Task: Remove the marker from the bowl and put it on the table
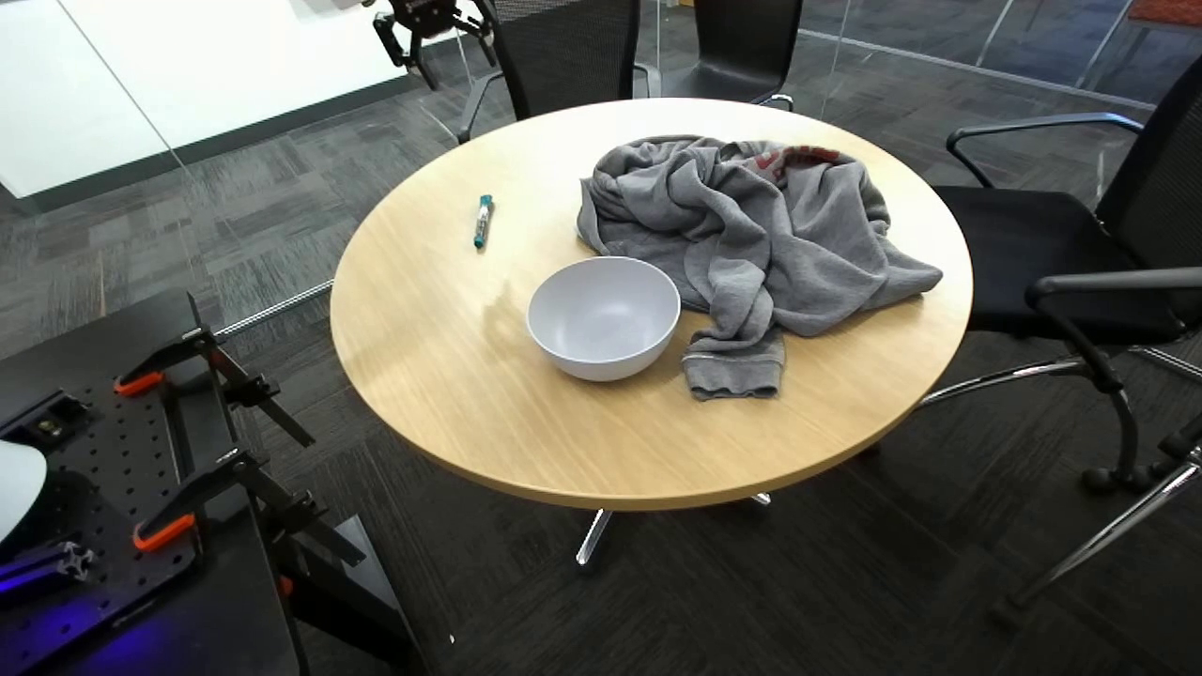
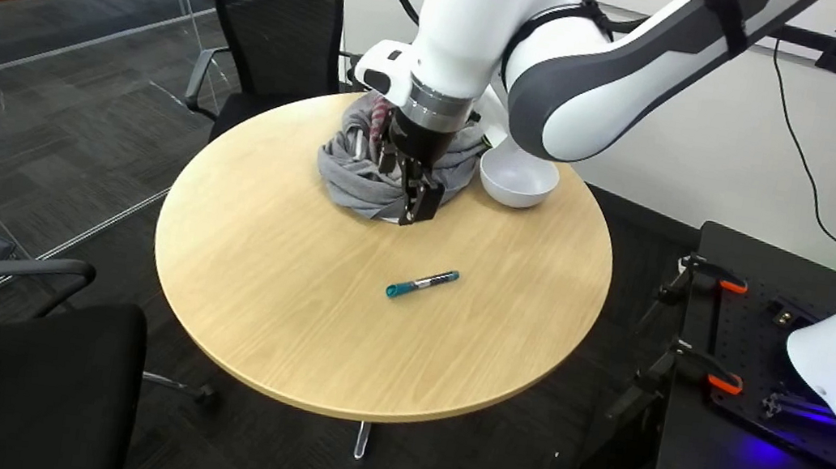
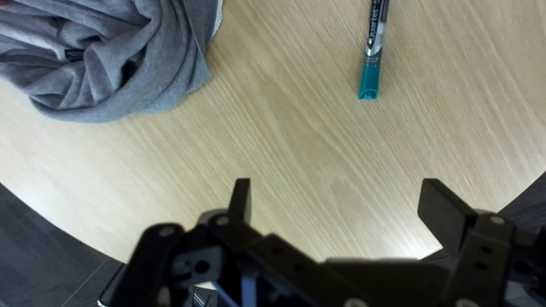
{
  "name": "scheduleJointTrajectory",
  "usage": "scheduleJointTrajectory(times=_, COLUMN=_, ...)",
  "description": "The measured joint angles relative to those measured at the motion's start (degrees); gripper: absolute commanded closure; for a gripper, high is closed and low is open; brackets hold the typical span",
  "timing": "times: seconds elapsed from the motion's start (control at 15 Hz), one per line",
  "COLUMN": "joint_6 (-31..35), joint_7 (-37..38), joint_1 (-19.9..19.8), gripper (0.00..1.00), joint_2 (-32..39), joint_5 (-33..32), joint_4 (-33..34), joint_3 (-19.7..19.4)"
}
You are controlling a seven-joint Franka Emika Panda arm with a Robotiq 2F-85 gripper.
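Presently, the teal Quartet marker [image 2: 423,283] lies on the round desk [image 2: 270,296], outside the white bowl [image 1: 604,319] and well apart from it; the wrist view's top edge cuts off the marker's far end. The fingers [image 3: 443,213] stand wide apart, holding nothing. In an exterior view the robot arm [image 2: 461,44] hides part of the grey sweatshirt [image 2: 348,180], whose red print [image 1: 813,153] is illegible.

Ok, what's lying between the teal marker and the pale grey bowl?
The stretch between the teal Quartet marker and the pale grey bowl is bare wood-grain tabletop, as both exterior views show; the bowl is outside the wrist view.
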Motion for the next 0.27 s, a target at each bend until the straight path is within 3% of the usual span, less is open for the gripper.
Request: scheduleJointTrajectory(times=0.27, joint_6=0.0, joint_7=0.0, joint_1=0.0, gripper=0.0, joint_2=-1.03, joint_5=0.0, joint_4=-1.12, joint_3=-0.02)
